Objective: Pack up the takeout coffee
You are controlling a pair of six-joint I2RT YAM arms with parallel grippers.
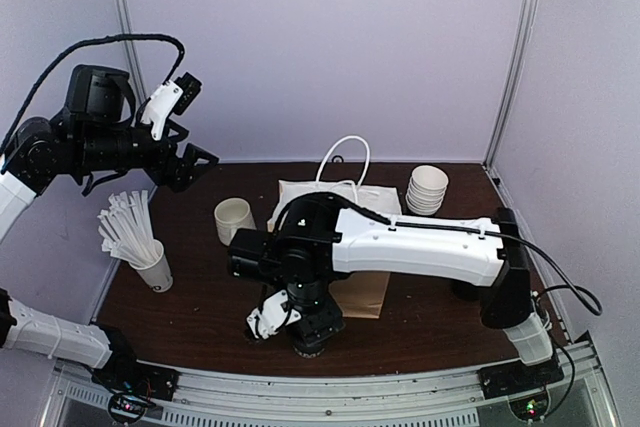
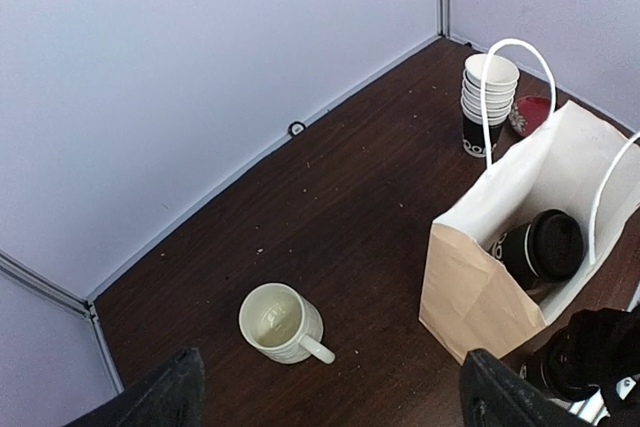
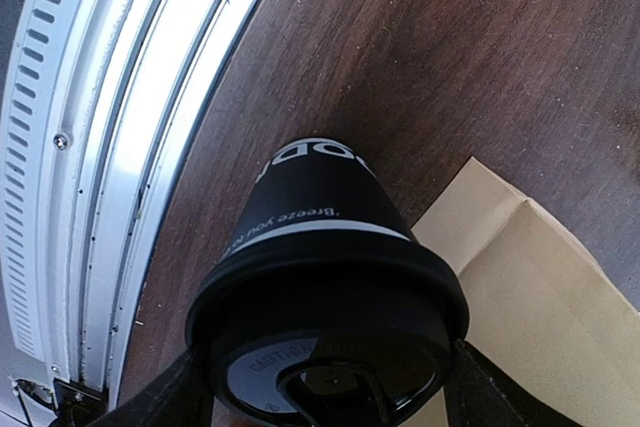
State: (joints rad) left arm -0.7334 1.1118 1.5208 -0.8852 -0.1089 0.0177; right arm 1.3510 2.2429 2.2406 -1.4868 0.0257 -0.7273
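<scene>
A lidded black cup [image 3: 320, 237] fills the right wrist view. It is upright, with its base toward the dark wooden table [image 3: 480, 57], white lettering round its side and a black plastic lid on top. The right gripper [image 3: 330, 392] is straight above it, with one finger [image 3: 165, 402] at each side of the lid. The fingers lie close against the rim, but it cannot be told whether they press on it. This cup is near the table's front edge, between the white metal rail [image 3: 120, 147] and the brown paper bag [image 3: 540, 287], just beside the bag.

The second black cup [image 2: 540, 247] lies tilted inside the open bag, which has a white lining and white loop handles.

The left gripper [image 1: 195, 162] hangs high over the far left of the table, its jaws wide apart and empty. A white mug [image 2: 280, 322] stands to the left of the bag, apart from it. A stack of paper cups [image 2: 488, 97] stands behind the bag near the far right corner. A white cup of sticks [image 1: 150, 262] stands near the left edge.
</scene>
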